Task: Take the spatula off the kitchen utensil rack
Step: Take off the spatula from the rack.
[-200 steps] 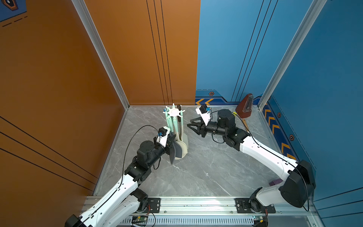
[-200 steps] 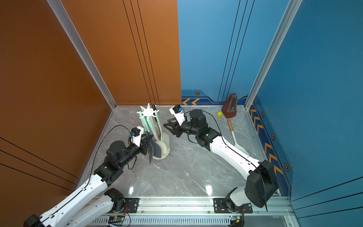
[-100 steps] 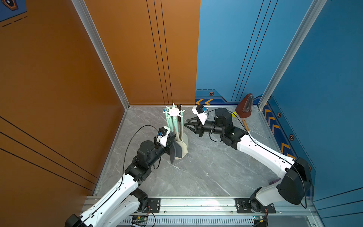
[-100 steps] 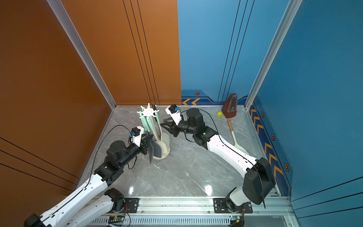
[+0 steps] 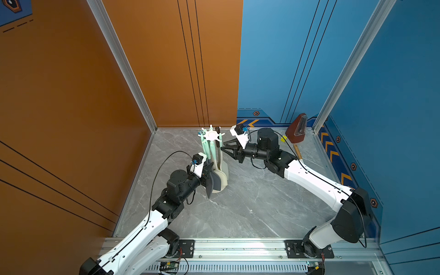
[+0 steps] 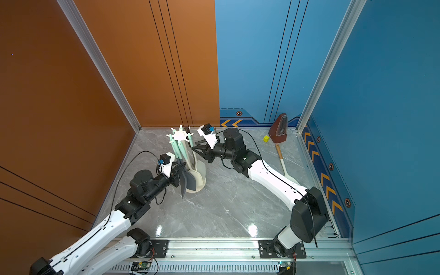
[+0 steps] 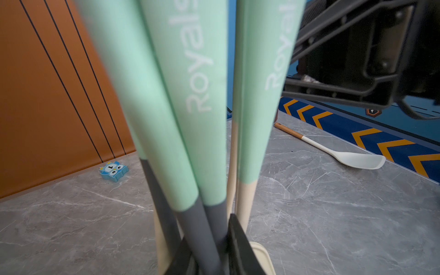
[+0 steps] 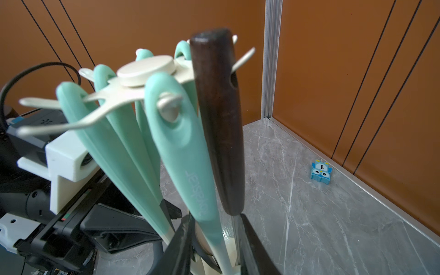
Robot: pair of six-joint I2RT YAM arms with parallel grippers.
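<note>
Risk of toppling: left gripper (image 5: 207, 172) pinches the grey neck of a mint-green-handled spatula (image 7: 190, 142) hanging on the cream-white star-topped utensil rack (image 5: 211, 136), right gripper (image 5: 223, 146) jaws spread below a neighbouring dark wooden handle (image 8: 217, 119) — a sideways pull before unhooking could tip everything.

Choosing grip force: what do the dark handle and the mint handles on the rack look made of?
Dark handle: likely stained wood, slight sheen, faint grain. Mint handles: probably silicone or soft plastic, matte, moulded hanging holes.
</note>
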